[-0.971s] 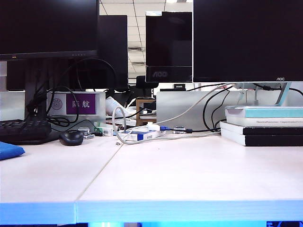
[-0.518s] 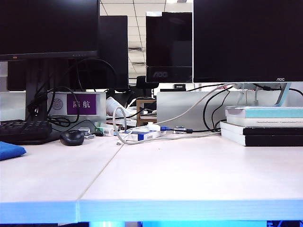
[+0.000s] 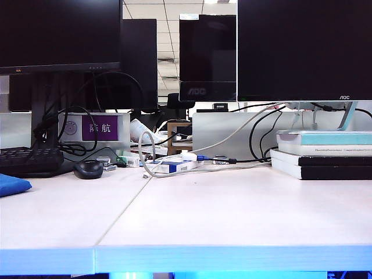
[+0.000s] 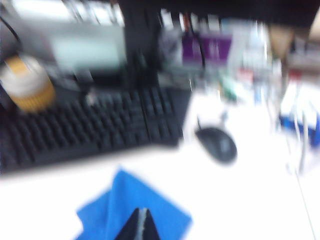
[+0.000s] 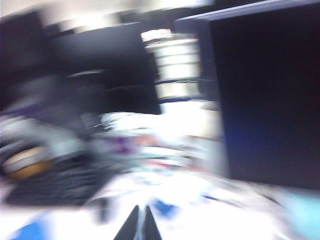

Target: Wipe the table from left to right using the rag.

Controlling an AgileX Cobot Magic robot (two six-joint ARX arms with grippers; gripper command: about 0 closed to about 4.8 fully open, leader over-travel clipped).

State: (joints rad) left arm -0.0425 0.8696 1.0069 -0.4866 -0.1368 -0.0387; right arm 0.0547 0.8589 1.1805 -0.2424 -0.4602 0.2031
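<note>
The left gripper (image 4: pixel 139 227) shows in the left wrist view as 2 dark fingertips pressed together, shut on nothing, hanging over the blue rag (image 4: pixel 132 207). That picture is blurred, but the tips are well above the cloth, not touching it. Beyond the rag, toward 12 o'clock, lies a black keyboard (image 4: pixel 90 127), and at about 2 o'clock from the rag sits a black mouse (image 4: pixel 216 144) on the white table (image 4: pixel 250 200).

The right gripper (image 5: pixel 140 225) appears in the right wrist view as 2 dark tips close together with only a thin pale line between them, holding nothing. This picture is heavily smeared; a large dark monitor (image 5: pixel 265 95) fills the side at 3 o'clock from the tips, and a small blue patch shows low at 9 o'clock.

In the exterior view neither gripper is visible. The rag (image 3: pixel 11 185) lies at the far 9 o'clock edge of the table (image 3: pixel 232 215), partly cut off by the frame. The mouse (image 3: pixel 88 168) sits at 2 o'clock from it, with the keyboard (image 3: pixel 29 161) just beside the mouse. A stack of books (image 3: pixel 322 154) stands at 3 o'clock, well apart from the rag.
</note>
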